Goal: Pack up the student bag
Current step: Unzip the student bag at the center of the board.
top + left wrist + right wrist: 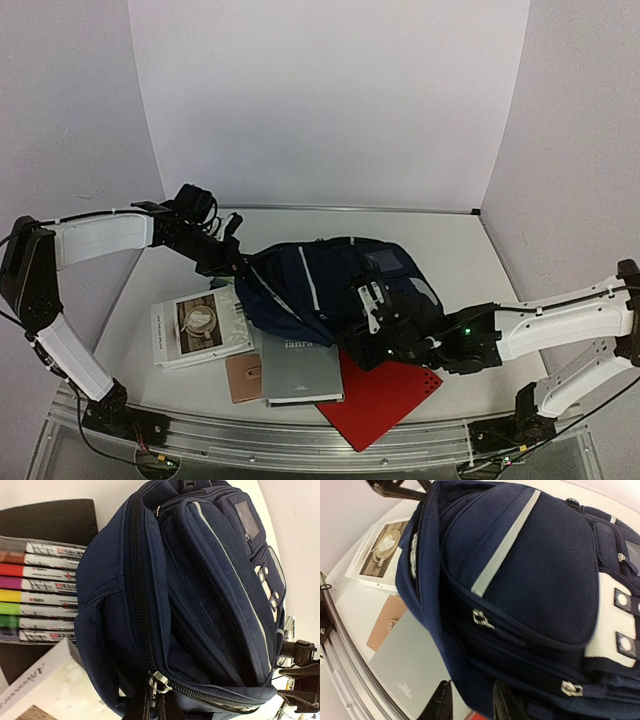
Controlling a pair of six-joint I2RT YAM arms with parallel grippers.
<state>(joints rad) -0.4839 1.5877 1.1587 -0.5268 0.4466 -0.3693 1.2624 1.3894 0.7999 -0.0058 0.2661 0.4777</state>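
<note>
The student bag, a dark navy backpack with light-grey stripes, lies in the middle of the table. My left gripper is at its left end. In the left wrist view the metal zipper slider sits right at my left gripper, which is shut on the metal zipper pull; the fingers themselves are mostly out of frame. My right gripper is at the bag's near right side. In the right wrist view its black fingers stand apart, with the bag's lower edge between them, so my right gripper is open.
A white book with a coffee-cup photo, a small brown notebook, a grey book and a red folder lie in front of the bag. A set of coloured markers lies beside the bag. The metal rail runs along the near edge.
</note>
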